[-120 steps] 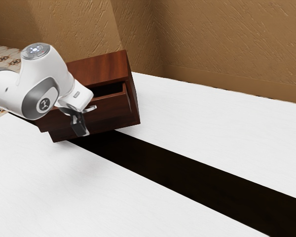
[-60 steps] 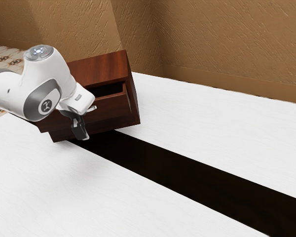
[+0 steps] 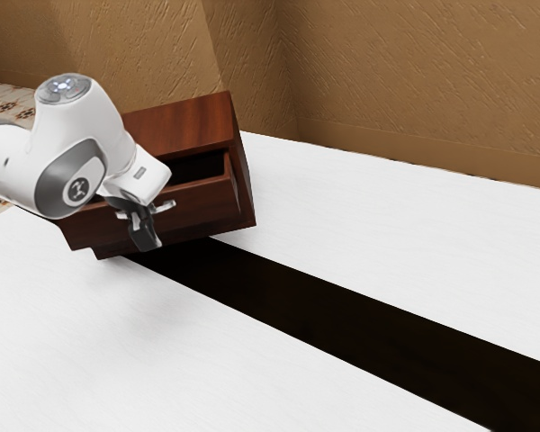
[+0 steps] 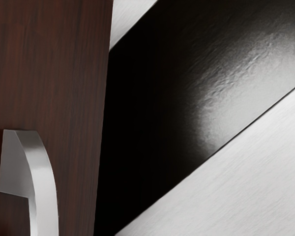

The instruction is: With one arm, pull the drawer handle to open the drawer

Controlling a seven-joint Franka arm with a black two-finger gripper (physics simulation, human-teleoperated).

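Observation:
A dark wooden cabinet (image 3: 189,121) stands at the back left of the table in the exterior view. Its drawer (image 3: 202,200) is pulled out a little, leaving a dark gap above the drawer front. A silver handle (image 3: 162,206) crosses that front. My black gripper (image 3: 144,234) is at the handle, shut on it, and the white arm comes in from the exterior view's left. In the wrist view the curved end of the handle (image 4: 32,182) stands off the wood front (image 4: 49,73) and runs down under my hand.
A wide black strip (image 3: 342,315) runs diagonally across the white table (image 3: 405,216), starting just below the cabinet. It also lies beside the drawer front as the black strip (image 4: 187,98) in the wrist view. Brown textured walls rise behind.
My arm dipped slightly, then drew back toward the exterior view's left with the gripper still at the handle. The gap above the drawer front looks a touch wider.

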